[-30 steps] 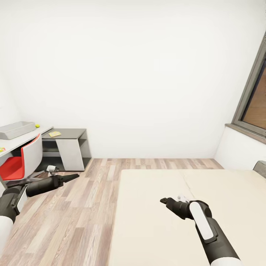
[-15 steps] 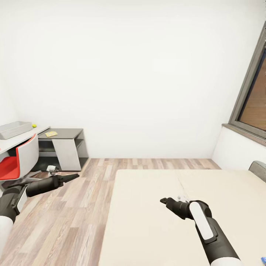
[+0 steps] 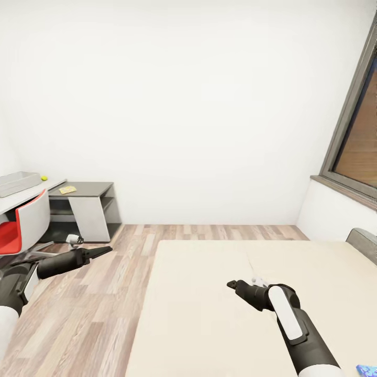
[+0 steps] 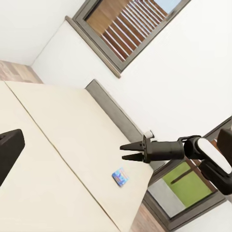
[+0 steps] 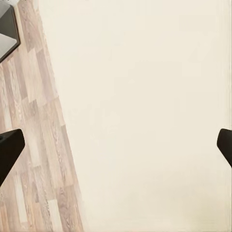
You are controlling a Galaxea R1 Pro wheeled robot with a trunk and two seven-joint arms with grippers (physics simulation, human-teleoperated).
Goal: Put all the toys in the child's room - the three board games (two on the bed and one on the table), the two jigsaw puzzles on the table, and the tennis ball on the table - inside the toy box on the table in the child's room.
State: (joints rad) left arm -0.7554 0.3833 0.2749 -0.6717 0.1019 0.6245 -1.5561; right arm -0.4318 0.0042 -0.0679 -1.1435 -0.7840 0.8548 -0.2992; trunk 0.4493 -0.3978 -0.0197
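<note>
Trouble from this position would most likely come from reach and aim rather than from anything in hand, since both arms carry nothing. The right gripper hangs above the beige bed with its fingers spread, as the right wrist view shows a fingertip at each edge with bare mattress between them; the left wrist view shows it too, slightly parted. The left gripper hangs over the wood-plank floor, and its fingers are parted. A blue board game lies on the mattress at the lower right corner of the head view, well apart from the right gripper and toward the bed's near end. A flat, thin box on soft bedding may slide or be pushed off the edge if the fingers come down askew. The second bed game is not visible. The toy box, tennis ball and a yellow flat item sit on the table, with the red-and-white chair in front, which the base could bump.
</note>
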